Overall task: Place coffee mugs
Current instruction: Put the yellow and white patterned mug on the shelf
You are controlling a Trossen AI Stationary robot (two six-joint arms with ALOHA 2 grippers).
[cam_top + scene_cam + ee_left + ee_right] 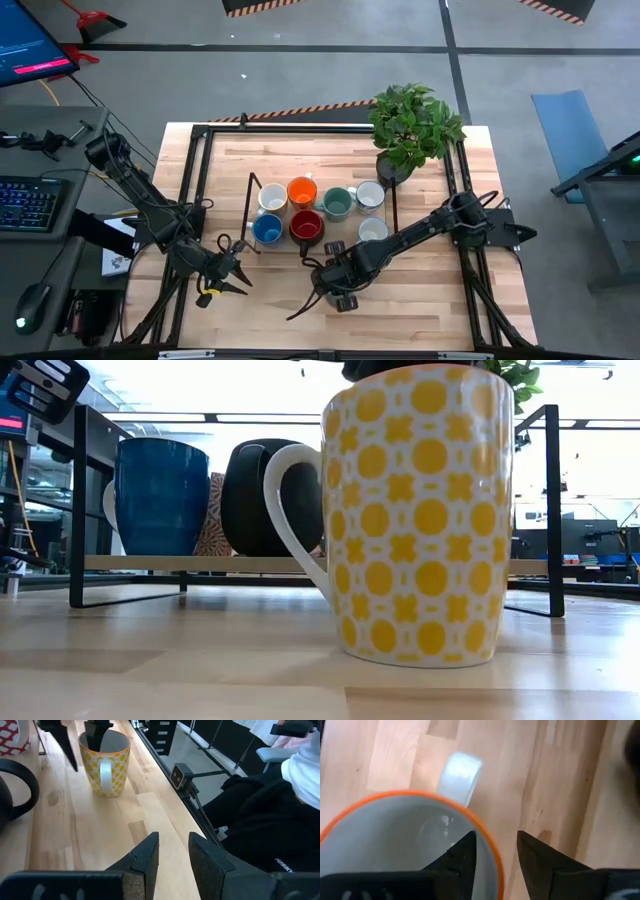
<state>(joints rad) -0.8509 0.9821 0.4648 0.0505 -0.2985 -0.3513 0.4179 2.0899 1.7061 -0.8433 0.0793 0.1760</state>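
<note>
A yellow-dotted white mug (420,510) stands upright on its base on the table, near the near edge (343,298). My right gripper (495,852) hangs over it, open. One finger (97,732) is inside the mug and the other (65,745) outside, astride the orange rim (492,847) beside the handle (460,772). No touch shows. Seven more mugs stand on the rack, among them blue (267,230), orange (302,192), teal (337,203) and red (306,228). My left gripper (172,852) waits open, raised at the table's left (235,272).
The black wire rack (250,200) stands in the table's middle, with the potted plant (410,125) behind its right end. A small camera (179,774) sits at the near table edge, and a seated person in dark clothes (260,815) is beyond it. Bare wood lies around the yellow mug.
</note>
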